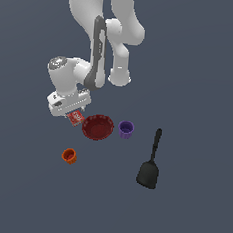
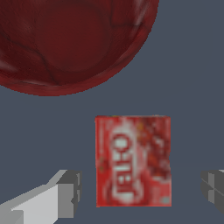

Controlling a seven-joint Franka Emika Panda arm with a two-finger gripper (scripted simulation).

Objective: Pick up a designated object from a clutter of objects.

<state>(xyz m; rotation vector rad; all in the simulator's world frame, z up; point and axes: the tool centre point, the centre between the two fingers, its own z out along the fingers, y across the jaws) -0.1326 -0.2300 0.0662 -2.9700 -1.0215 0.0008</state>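
Approach mostly done, grasp not yet made. Gripper (image 2: 140, 192) spread wide, one finger either side of the box (image 2: 133, 160), clear gaps both sides, nothing pinched. Box flat on the floor (image 2: 192, 78), not lifted. Left to do, judging from this: descend if not already at height, close on the box's sides, lift clear.

Exterior view: gripper (image 1: 75, 114) low at centre-left of frame, box (image 1: 76, 117) peeking out just under it, near the bowl (image 1: 98, 127) rim on the bowl's left; touching or not, can't tell there. Wrist view shows a clear strip of floor between box and bowl (image 2: 70, 43), so apart, though close. Bowl rim the likely snag for a finger.

Materials/shapes:
- box: small, thin, rectangular, red printed face with white lettering, mottled print, sharp corners; looks like card
- bowl: round, dark red, glossy, faint ribs or veins inside, thick rim
- fingers (image 2: 65, 194): grey, blocky, flat-faced pads
- purple cup (image 1: 126, 129): small, ribbed wall, open top, right of bowl
- orange cup (image 1: 69, 156): small, similar shape, lower left, well apart
- spatula (image 1: 149, 165): black, matte, flat blade with thin handle, lower right, well apart
- floor: plain matte slate blue, no texture

Arm white, smooth, glossy, dark cable along the link
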